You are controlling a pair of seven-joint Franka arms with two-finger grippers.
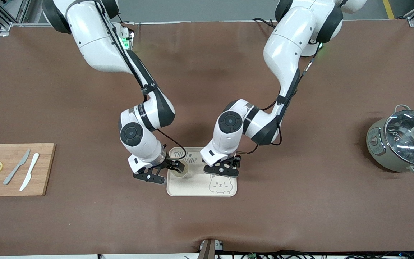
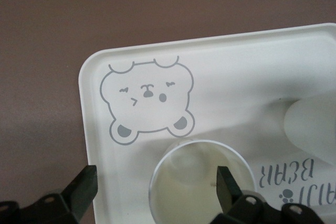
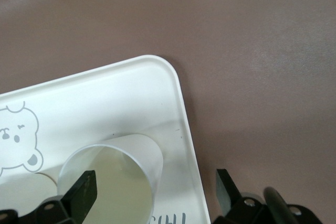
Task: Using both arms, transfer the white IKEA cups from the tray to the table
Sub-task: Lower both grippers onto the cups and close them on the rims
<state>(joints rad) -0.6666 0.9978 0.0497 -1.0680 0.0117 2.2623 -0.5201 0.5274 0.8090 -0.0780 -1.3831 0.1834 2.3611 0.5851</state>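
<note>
Two white IKEA cups stand upright on the cream bear tray (image 1: 196, 187). My right gripper (image 1: 164, 172) is open low over one cup (image 1: 179, 174). In the right wrist view (image 3: 155, 187) one finger hangs over that cup's (image 3: 115, 182) mouth, the other over the table off the tray's edge (image 3: 178, 103). My left gripper (image 1: 222, 169) is open over the second cup, which it hides in the front view. In the left wrist view (image 2: 156, 184) one finger is over this cup's (image 2: 189, 182) mouth, the other past the tray's rim (image 2: 86, 129). The first cup (image 2: 315, 129) shows beside it.
A wooden cutting board (image 1: 45, 169) with two lemon slices, a grey knife (image 1: 16, 167) and a white knife (image 1: 30, 176) lies toward the right arm's end. A grey-green pot with a glass lid (image 1: 403, 142) stands toward the left arm's end.
</note>
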